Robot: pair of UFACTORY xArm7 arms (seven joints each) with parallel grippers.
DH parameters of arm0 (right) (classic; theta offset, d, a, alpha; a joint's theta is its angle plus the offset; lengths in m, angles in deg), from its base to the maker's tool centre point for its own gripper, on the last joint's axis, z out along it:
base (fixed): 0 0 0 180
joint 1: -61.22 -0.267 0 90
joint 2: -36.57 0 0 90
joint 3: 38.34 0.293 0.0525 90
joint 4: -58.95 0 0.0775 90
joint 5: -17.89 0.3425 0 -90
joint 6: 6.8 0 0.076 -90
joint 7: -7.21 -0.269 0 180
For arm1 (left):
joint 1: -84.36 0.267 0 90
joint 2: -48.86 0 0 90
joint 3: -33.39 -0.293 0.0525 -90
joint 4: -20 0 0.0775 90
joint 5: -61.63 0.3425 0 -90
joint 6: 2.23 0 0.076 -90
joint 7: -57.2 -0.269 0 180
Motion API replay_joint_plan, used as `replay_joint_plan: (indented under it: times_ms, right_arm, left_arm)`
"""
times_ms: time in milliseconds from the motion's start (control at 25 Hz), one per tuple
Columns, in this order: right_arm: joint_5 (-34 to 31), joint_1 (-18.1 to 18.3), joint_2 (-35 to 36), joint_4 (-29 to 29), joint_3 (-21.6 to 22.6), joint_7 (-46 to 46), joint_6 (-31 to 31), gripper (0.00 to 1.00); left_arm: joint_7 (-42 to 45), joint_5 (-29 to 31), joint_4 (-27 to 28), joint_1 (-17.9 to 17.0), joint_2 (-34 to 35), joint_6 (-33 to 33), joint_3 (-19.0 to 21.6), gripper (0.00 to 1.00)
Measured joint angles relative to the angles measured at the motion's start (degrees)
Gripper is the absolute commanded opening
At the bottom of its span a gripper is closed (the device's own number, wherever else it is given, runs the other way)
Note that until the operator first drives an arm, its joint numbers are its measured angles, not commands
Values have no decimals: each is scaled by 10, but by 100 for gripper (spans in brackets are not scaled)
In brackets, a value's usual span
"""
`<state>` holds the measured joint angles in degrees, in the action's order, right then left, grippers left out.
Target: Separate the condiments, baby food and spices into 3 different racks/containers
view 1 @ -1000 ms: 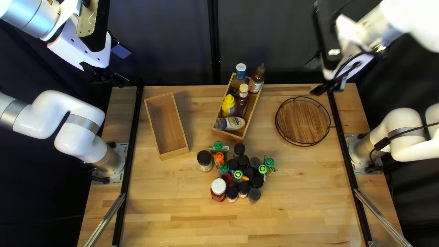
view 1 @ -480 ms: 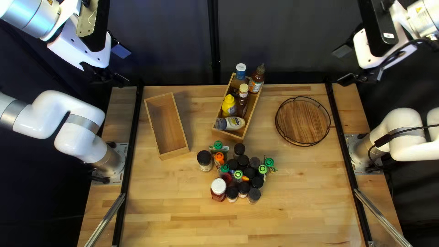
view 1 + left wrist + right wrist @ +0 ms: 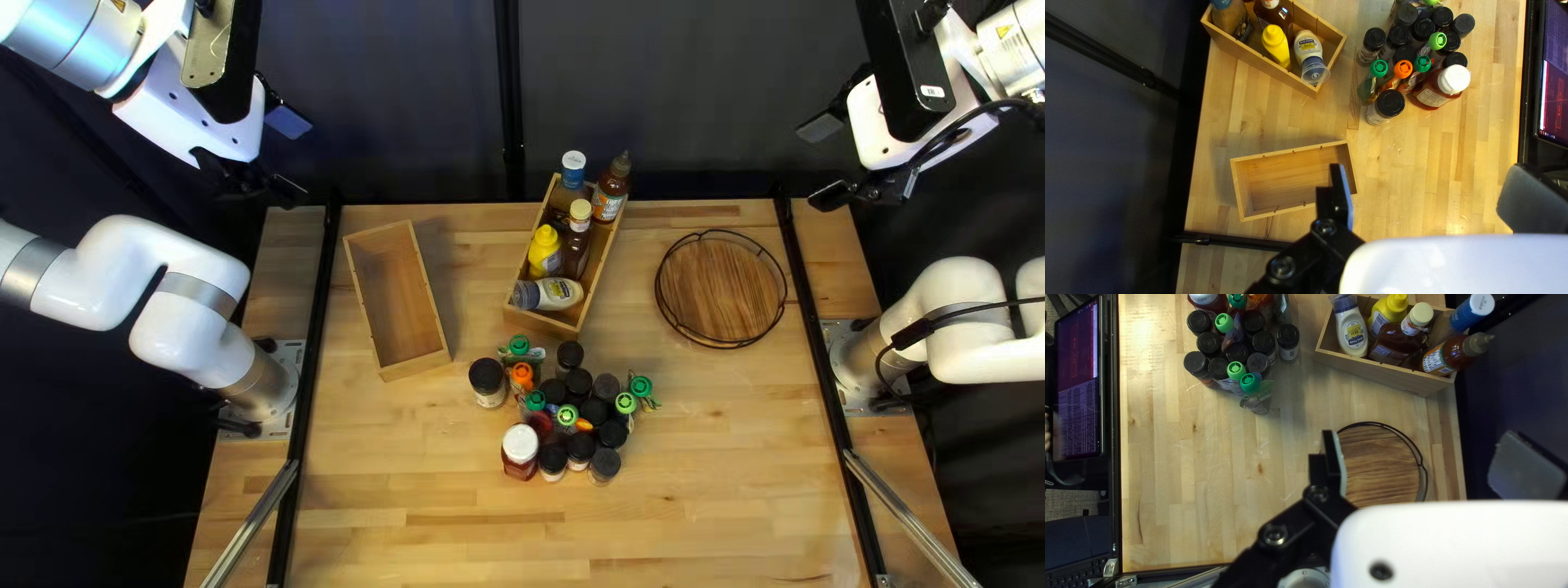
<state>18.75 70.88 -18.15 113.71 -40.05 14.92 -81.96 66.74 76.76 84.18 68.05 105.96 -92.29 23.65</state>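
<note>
Both grippers are raised beyond the table's far corners: my left gripper [image 3: 290, 159] and my right gripper [image 3: 827, 161]. Each wrist view shows its gripper, left [image 3: 1434, 196] and right [image 3: 1429, 463], open and holding nothing. A wooden box [image 3: 602, 279] at the table's far middle holds a yellow squeeze bottle [image 3: 544, 252], a tilted mayonnaise bottle [image 3: 560, 292], a brown sauce bottle [image 3: 576, 245] and others. Left of it stands an empty wooden box [image 3: 398, 296]. A round wooden tray [image 3: 723, 285] with a wire rim lies to its right. Several black-capped jars [image 3: 579, 446] crowd mid-table among green-capped and orange-capped bottles.
A white-capped red jar [image 3: 520, 449] and a larger black-capped jar [image 3: 488, 381] edge the cluster. Black rails [image 3: 316, 327] run along the table's sides. Beyond the near edge, the right wrist view shows a monitor [image 3: 1079, 386].
My right gripper has swung away from above the round tray's far side to beyond the far right corner. The left arm and the bottles have stayed still.
</note>
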Motion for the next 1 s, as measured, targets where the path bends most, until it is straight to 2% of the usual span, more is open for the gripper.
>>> replay_joint_plan:
  times_ms: [480, 720, 1000]
  right_arm:
    - [0, 0, 0, 0, 0, 0, 0, 100]
    - [0, 0, 0, 0, 0, 0, 0, 100]
    - [0, 0, 0, 0, 0, 0, 0, 100]
  left_arm:
    - [9, -9, -3, -2, -10, 14, -6, 100]
    - [13, -35, -5, -27, -72, 47, -10, 100]
    - [1, -73, -1, -78, -187, 81, 5, 100]
